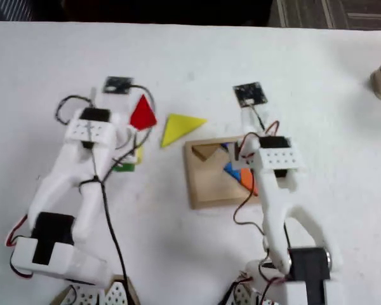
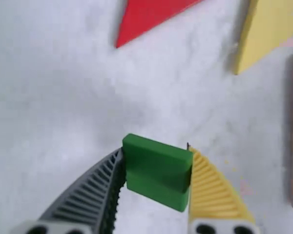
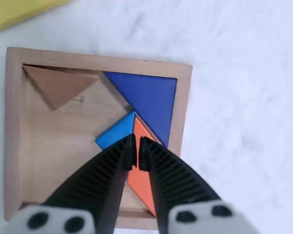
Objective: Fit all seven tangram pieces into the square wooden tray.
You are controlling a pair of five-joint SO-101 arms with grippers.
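In the high view the left arm fills the left of the frame. Its left gripper is down at the table, clamped on the green square piece. The left wrist view shows that grip close up. A grey finger and a yellow finger press opposite sides of the green square piece, a thick block with flat faces and crisp edges. I cannot tell whether it rests on the white table or is held just above it.

Further right, in the upper middle of the high view, the red triangle and then the yellow triangle lie flat on the table. They are near each other but apart, and the yellow one sits just beside the tray's upper left corner.

Right of centre lies the square wooden tray, with the right arm over its right side. The right wrist view looks down into the tray:
- A brown triangle sits in the upper left corner.
- A dark blue triangle lies against the upper right.
- A light blue piece and an orange piece meet near the middle.

The right gripper hangs over that seam. Its jaws are drawn together with only a sliver between them and hold nothing.

By this count four of the seven pieces are in the tray. The green, red and yellow pieces are left to place, and the bare wood along the left and lower part of the tray floor looks like their space.
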